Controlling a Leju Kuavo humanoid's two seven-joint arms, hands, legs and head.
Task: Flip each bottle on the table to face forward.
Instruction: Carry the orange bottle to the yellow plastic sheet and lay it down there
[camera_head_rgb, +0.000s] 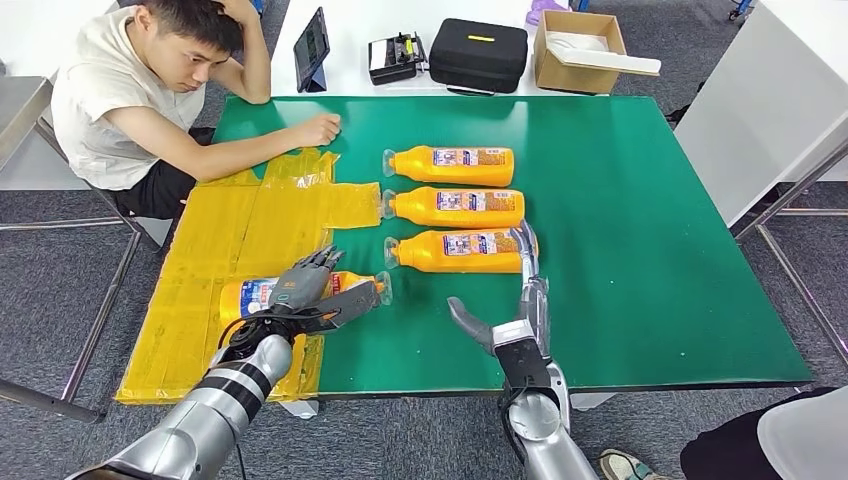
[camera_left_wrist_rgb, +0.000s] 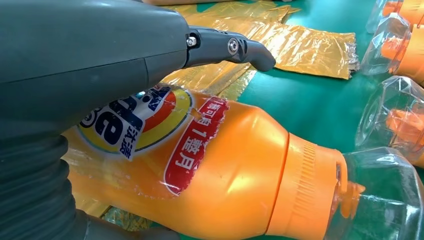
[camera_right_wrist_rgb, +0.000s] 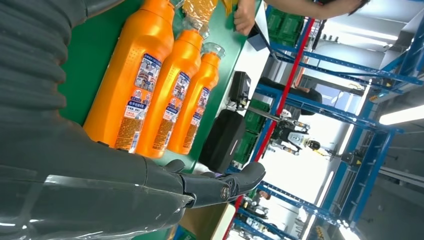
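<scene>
Three orange bottles lie side by side mid-table, caps to the left and small-print back labels up: the far bottle (camera_head_rgb: 450, 165) (camera_right_wrist_rgb: 197, 105), the middle bottle (camera_head_rgb: 455, 207) (camera_right_wrist_rgb: 172, 95) and the near bottle (camera_head_rgb: 455, 251) (camera_right_wrist_rgb: 135, 75). A fourth bottle (camera_head_rgb: 250, 295) (camera_left_wrist_rgb: 235, 170) lies at the left on the yellow film, its big logo label up. My left hand (camera_head_rgb: 310, 285) lies over this bottle, with the thumb (camera_left_wrist_rgb: 235, 47) standing clear of it. My right hand (camera_head_rgb: 525, 290) is open, fingers stretched out beside the near bottle's base, thumb (camera_right_wrist_rgb: 225, 185) spread apart.
The green table (camera_head_rgb: 650, 250) has bare room to the right. Crinkled yellow film (camera_head_rgb: 250, 230) covers its left side. A seated person rests a hand (camera_head_rgb: 318, 130) on the far left corner. Beyond the table stand a tablet (camera_head_rgb: 312, 50), a black case (camera_head_rgb: 478, 55) and a cardboard box (camera_head_rgb: 580, 50).
</scene>
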